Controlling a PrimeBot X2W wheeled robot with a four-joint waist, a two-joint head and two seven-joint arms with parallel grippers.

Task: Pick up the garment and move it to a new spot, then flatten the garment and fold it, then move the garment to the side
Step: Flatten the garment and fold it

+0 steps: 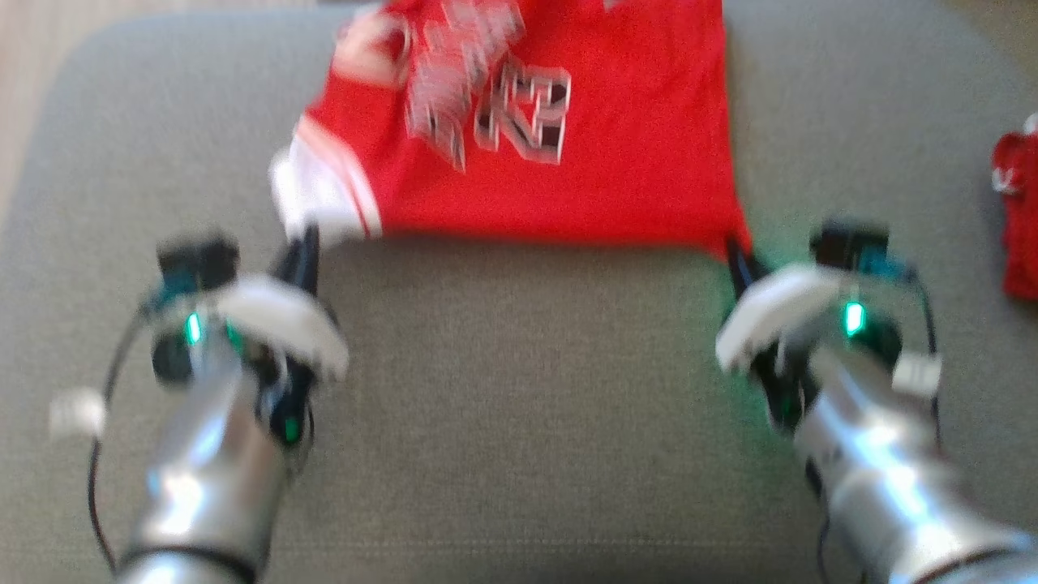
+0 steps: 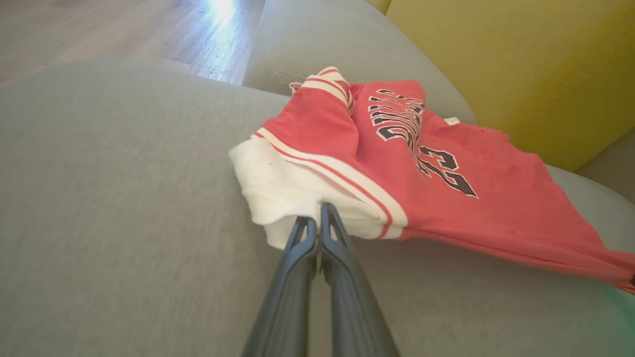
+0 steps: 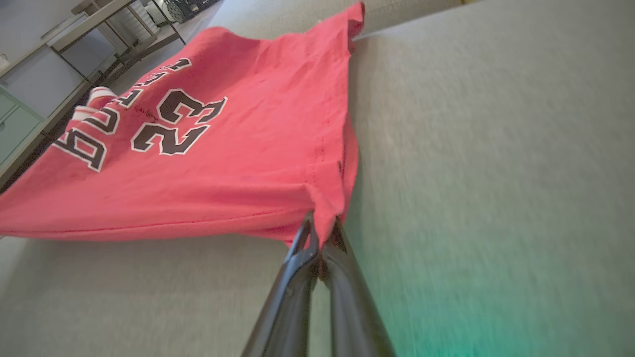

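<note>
The garment (image 1: 600,154) is a red jersey with white trim and the number 23, spread across the far half of a grey cushion (image 1: 519,405). My left gripper (image 1: 306,239) is shut on the garment's white near-left corner (image 2: 283,198); in the left wrist view the left gripper's (image 2: 317,220) dark fingers pinch that white cloth. My right gripper (image 1: 736,253) is shut on the garment's red near-right corner; the right wrist view shows the right gripper (image 3: 322,225) clamping the hem of the garment (image 3: 208,148). The near hem runs taut between both grippers, lifted a little off the cushion.
A second red cloth (image 1: 1018,219) lies at the cushion's right edge. A yellow backrest (image 2: 521,64) rises beyond the garment in the left wrist view, and wooden floor (image 2: 124,34) lies past the cushion's left edge. Shelving (image 3: 74,44) stands far off in the right wrist view.
</note>
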